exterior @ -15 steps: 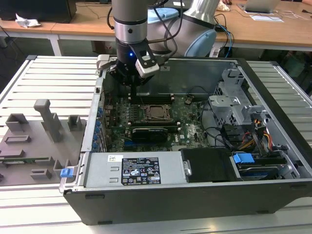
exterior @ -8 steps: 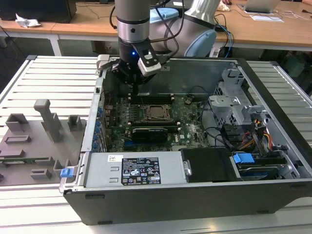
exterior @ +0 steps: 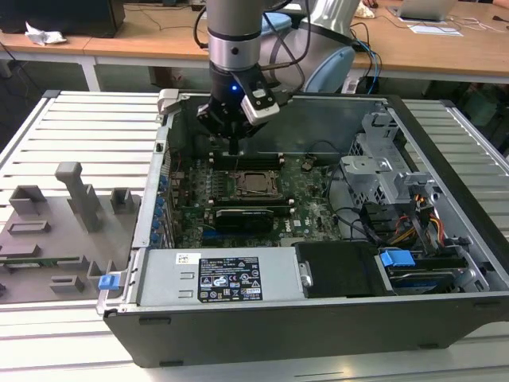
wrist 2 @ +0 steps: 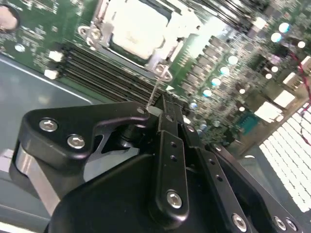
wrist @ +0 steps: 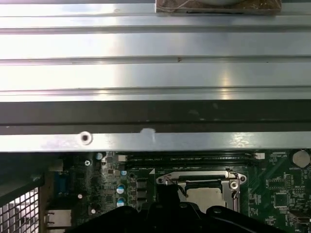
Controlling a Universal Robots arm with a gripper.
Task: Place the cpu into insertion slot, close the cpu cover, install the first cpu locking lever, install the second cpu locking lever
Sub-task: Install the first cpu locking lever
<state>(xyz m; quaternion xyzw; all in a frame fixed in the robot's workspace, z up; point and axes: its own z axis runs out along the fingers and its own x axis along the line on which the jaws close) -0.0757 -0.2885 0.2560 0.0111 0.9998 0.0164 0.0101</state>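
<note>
1. Gripper [exterior: 232, 146] is seen in the exterior view hanging inside the open computer case [exterior: 445, 159], just beyond the far edge of the insertion slot [exterior: 255, 183]; its black fingers [wrist 2: 167, 145] are pressed together around a thin metal locking lever [wrist 2: 154, 92].
2. Cpu [wrist 2: 133, 29], a flat square with a pale metal top, is seated in the slot, framed by the cpu cover [wrist: 201, 178].
3. Green motherboard [exterior: 298, 219] carries the silver-rimmed socket.
</note>
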